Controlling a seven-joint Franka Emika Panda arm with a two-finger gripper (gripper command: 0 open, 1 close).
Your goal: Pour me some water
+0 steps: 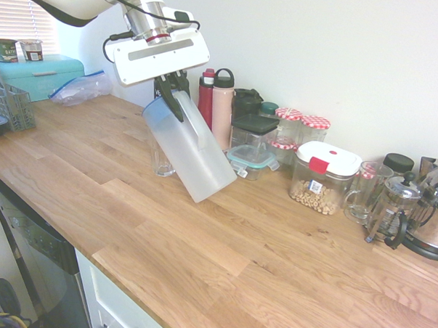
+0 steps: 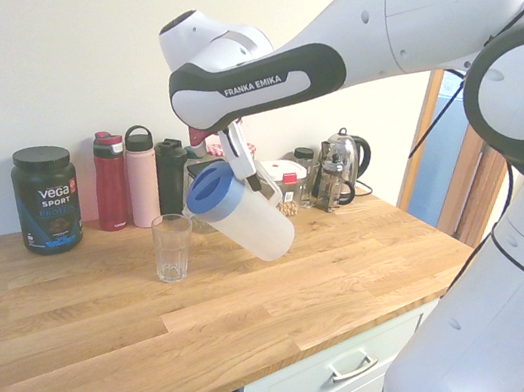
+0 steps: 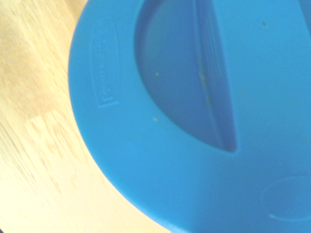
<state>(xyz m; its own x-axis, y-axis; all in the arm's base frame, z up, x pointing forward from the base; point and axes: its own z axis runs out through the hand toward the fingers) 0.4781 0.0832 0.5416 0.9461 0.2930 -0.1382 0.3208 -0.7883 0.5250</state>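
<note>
Frosted-white plastic makes up the jug point(image 1: 192, 157), capped by a blue lid point(image 2: 209, 190); the gripper point(image 1: 171, 96) is clamped on its side handle and holds it tilted in the air, lid end highest, just above a clear glass point(image 2: 170, 247) standing on the wooden counter point(image 1: 222, 258). Bottles and jars line the wall behind, while the counter's front half lies bare. A black tub point(image 2: 46, 199) reads "Vega Sport"; the arm reads "Franka Emika".
</note>
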